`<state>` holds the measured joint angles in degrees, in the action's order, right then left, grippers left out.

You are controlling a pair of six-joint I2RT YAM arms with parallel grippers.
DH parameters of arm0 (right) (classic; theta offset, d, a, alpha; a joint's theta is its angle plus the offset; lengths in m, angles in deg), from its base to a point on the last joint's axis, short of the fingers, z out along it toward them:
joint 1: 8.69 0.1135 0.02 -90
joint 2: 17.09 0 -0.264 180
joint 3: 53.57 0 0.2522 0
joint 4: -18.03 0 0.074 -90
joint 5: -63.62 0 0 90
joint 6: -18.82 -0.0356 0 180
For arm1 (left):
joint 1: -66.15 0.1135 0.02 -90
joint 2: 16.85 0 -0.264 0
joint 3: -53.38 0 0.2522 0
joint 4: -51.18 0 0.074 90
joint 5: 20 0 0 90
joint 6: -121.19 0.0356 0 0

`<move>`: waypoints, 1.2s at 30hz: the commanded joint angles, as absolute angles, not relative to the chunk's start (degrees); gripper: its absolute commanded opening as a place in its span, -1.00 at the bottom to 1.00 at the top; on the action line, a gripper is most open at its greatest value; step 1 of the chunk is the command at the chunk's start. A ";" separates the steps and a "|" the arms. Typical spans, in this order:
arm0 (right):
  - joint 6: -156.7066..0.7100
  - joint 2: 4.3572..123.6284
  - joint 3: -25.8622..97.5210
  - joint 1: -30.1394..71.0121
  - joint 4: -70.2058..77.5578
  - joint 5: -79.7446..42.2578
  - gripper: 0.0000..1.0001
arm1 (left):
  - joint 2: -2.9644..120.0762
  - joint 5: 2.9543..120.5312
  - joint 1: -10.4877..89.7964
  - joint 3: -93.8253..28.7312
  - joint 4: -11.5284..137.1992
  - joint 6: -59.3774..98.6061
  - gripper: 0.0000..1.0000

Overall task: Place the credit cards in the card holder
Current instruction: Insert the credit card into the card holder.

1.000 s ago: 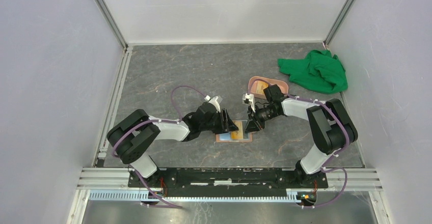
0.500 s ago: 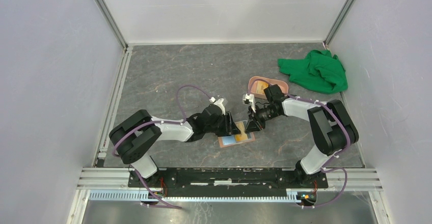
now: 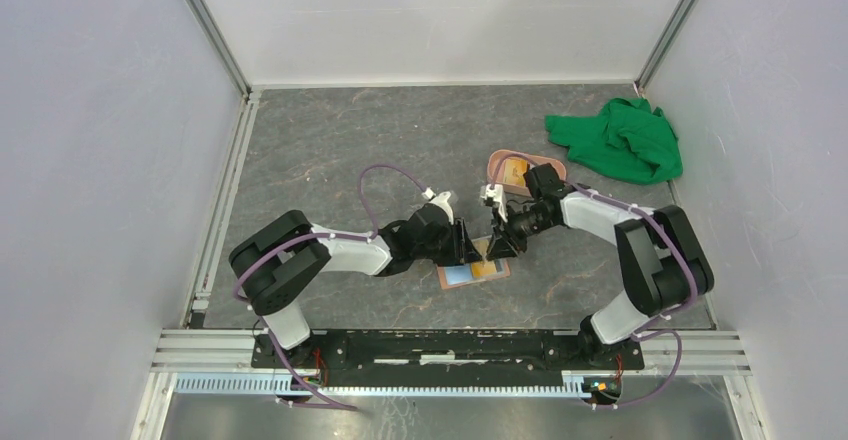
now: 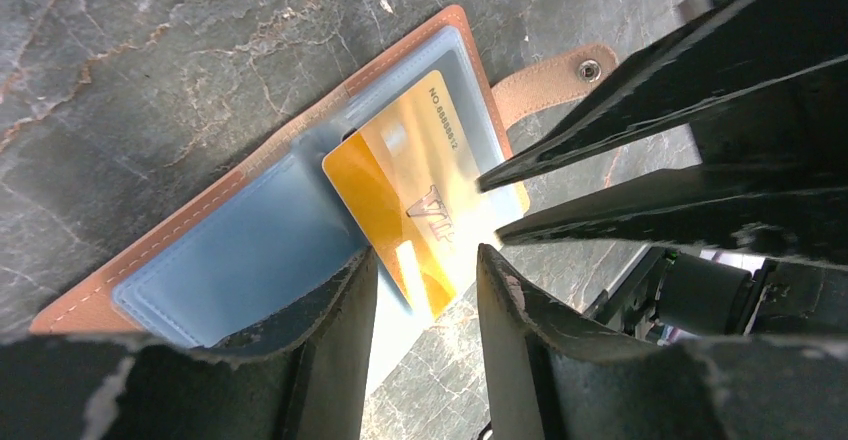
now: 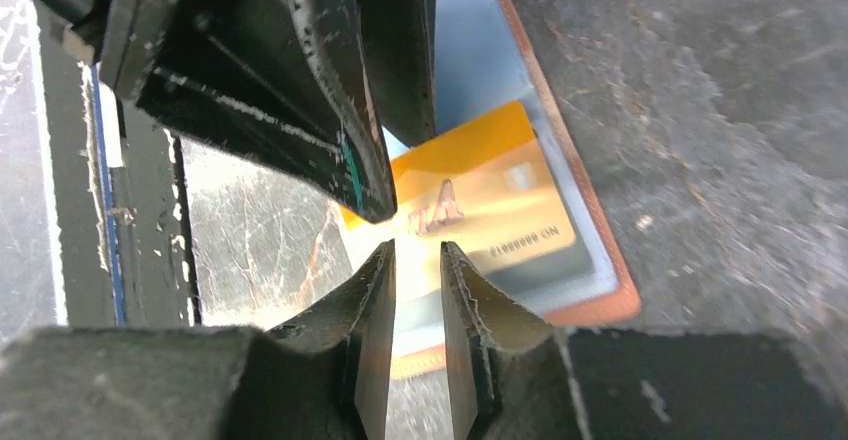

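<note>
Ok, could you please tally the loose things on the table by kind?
Card holder: 1
Credit cards in view: 2 (orange-yellow card at the holder, orange card in the tray)
Pink tray: 1
Green cloth: 1
Total: 5

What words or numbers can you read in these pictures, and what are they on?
"NO:88888812": small print along an edge of the orange-yellow card; I am not certain of the digits.
"VI": big letters on the same card; what follows is unclear.
Nothing is readable on the card holder or anywhere else.
</note>
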<state>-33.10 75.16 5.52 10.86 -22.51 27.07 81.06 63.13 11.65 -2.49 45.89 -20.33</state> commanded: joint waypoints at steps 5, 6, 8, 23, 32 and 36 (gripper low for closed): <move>-29.52 65.10 4.27 5.50 -21.84 23.64 -0.39 | 78.64 66.31 11.40 -1.09 40.80 -21.28 -0.03; -30.17 64.92 3.69 5.48 -20.74 22.85 -0.40 | 78.20 66.53 11.40 -0.37 40.09 -21.21 -0.02; -31.36 65.32 3.18 5.50 -19.55 21.91 -0.41 | 77.35 66.93 11.47 0.36 39.29 -20.79 -0.02; -33.84 69.46 3.31 5.66 -17.83 17.30 -0.62 | 71.90 73.31 11.16 1.34 47.78 -19.78 -0.85; -34.37 70.34 3.09 5.91 -17.28 15.85 -0.67 | 76.64 75.58 9.83 -4.51 55.92 -19.54 -0.96; -34.51 71.02 3.09 6.32 -17.10 14.88 -0.67 | 78.87 74.80 9.82 -5.95 56.50 -19.34 -0.96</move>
